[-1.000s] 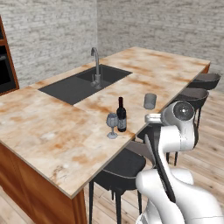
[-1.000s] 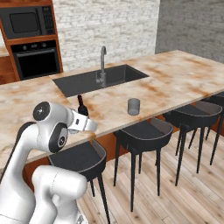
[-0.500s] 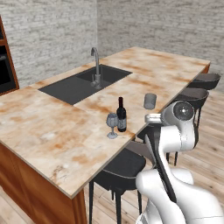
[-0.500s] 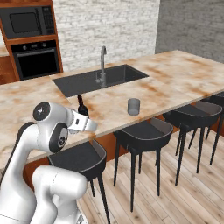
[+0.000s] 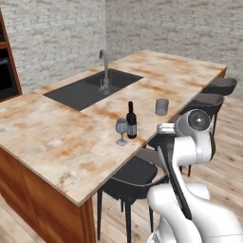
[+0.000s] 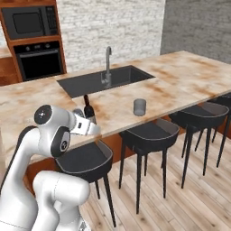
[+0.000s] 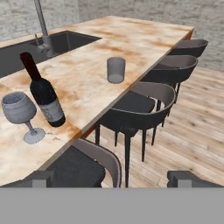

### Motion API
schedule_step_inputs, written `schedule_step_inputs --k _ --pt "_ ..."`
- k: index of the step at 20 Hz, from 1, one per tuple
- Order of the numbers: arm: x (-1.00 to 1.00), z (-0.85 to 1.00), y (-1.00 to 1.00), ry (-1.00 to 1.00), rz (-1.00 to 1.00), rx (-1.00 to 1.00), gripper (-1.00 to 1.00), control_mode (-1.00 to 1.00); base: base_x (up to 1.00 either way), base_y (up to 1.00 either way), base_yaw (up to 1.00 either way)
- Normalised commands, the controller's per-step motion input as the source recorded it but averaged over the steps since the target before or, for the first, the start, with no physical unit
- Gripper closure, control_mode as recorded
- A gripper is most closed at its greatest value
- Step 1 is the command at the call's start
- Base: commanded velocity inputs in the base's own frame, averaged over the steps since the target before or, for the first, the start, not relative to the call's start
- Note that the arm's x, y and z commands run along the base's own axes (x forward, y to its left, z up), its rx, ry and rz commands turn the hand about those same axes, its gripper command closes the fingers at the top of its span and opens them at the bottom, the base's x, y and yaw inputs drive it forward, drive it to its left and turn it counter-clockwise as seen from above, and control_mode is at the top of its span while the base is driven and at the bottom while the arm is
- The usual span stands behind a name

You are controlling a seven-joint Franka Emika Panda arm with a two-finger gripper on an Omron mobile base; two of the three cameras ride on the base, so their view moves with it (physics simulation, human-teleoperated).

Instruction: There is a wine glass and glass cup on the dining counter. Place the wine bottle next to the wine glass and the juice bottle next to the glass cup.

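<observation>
On the table [image 5: 57,137] we find the wine bottle [image 5: 131,122] standing upright near the front edge, with the wine glass [image 5: 122,130] just beside it on its left in the left base view. Further along the same edge to the right, well apart from that pair, stands the glass cup [image 5: 162,106]. Behind them the sink [image 5: 90,89] is set into the table, with the faucet [image 5: 104,71] at its rim. In front of the table, bar stools [image 6: 151,135] stand in a row on the floor [image 6: 180,203]. In the right base view an oven [image 6: 38,56] sits against the wall behind the table.
</observation>
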Motion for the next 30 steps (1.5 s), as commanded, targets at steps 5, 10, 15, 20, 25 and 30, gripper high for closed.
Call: schedule_step_inputs --k 5,10,15,20,25,30 --pt "0.0 0.0 0.0 0.0 0.0 0.0 -1.0 1.0 -0.61 0.05 0.03" --pt "0.0 0.0 0.0 0.0 0.0 0.0 -1.0 1.0 -0.63 0.04 0.0" --pt "0.0 0.0 0.0 0.0 0.0 0.0 -1.0 1.0 -0.59 0.29 0.21" --pt "0.0 0.0 0.0 0.0 0.0 0.0 -1.0 1.0 -0.3 0.42 0.63" --pt "0.0 0.0 0.0 0.0 0.0 0.0 -1.0 1.0 -0.18 0.35 0.88" --pt "0.0 0.0 0.0 0.0 0.0 0.0 -1.0 1.0 -0.05 0.3 0.82"
